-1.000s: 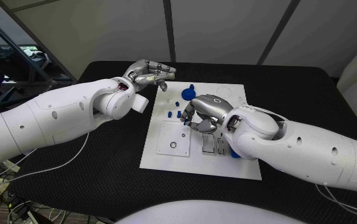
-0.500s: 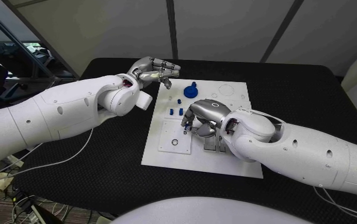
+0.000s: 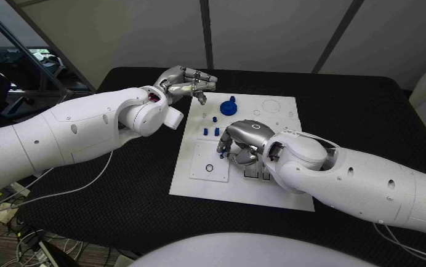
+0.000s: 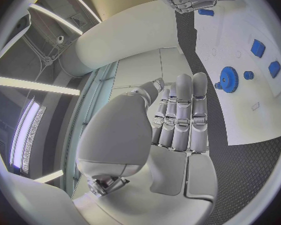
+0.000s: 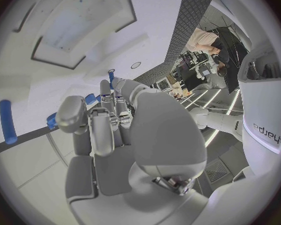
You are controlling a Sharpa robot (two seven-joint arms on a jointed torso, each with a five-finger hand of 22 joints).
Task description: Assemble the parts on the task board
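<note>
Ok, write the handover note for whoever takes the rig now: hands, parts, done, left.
Left hand: raised off the far left corner of the task board, fingers curled, holding nothing that shows.
Right hand: down on the board's middle, fingertips among small blue pegs; whether it grips one is unclear.
Blue gear sits at the far end.
Done: cannot tell.
Left: finish seating the parts.

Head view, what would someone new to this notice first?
First the white rectangular task board in the middle of the black table, with a round blue gear part near its far end. Next the silver right hand, curled down over the board's middle beside small blue pieces. The silver left hand hangs above the board's far left corner.
</note>
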